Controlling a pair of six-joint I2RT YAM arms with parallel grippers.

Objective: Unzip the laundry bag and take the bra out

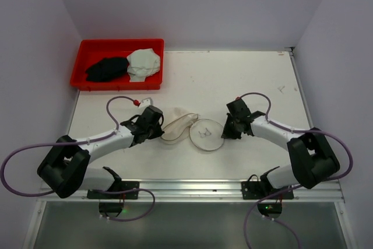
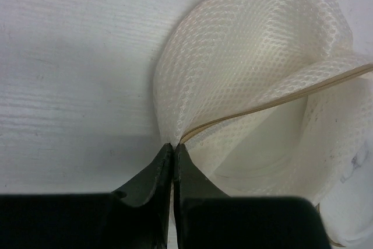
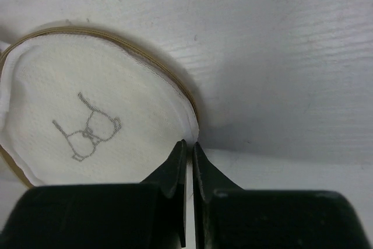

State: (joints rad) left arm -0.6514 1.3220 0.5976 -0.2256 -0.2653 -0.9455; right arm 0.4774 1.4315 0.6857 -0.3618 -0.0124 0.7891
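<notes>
The laundry bag lies flat on the surface, and everything else sits around it: the left hand at its left edge, the right hand at its right rim, and the red tray well apart from it, far to the left. The left hand is nearly closed, nipping the mesh just where the beige zipper tape runs in. The right hand is closed too, its tips at the rim beside the bra drawing; whether it has caught fabric I cannot tell. The bag looks very light and limp, an open mesh that folds and drags along instead of holding its shape. The stiffer taped rim seems the best hold, with one hand anchoring the bag while the other works the zipper. Loose mesh would probably just stretch.
</notes>
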